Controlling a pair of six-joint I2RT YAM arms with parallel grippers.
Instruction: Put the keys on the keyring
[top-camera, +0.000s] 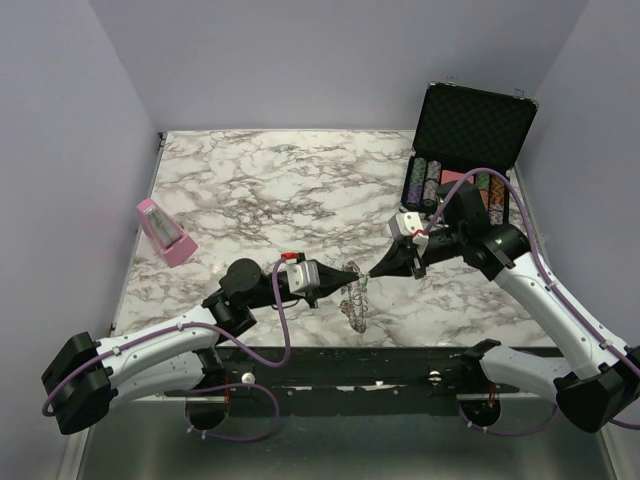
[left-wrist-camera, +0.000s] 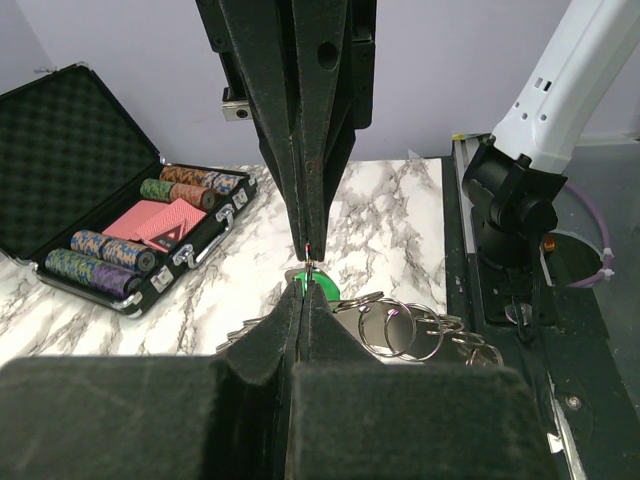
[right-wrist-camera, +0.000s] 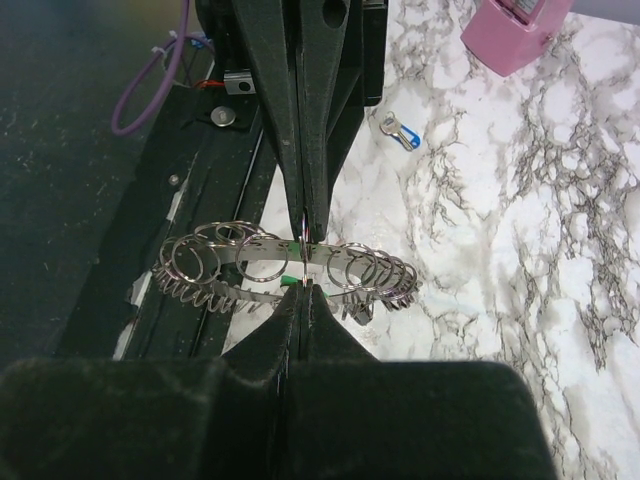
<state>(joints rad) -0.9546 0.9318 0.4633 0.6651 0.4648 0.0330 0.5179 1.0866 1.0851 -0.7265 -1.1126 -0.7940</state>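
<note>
Left fingers (top-camera: 338, 272) and right fingers (top-camera: 392, 264), both clenched, are meeting tip to tip at the keyring (right-wrist-camera: 250, 262) and green key (left-wrist-camera: 322, 291). These are hanging at the tabletop's (top-camera: 300, 190) near edge, with open marble lying far and left.

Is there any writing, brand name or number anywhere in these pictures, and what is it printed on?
No text can be read in any of the pictures.
The red cards in the black case show a patterned back and a dark triangle.
Any marks on the striped chips or the pink box are too small or blurred to read.
</note>
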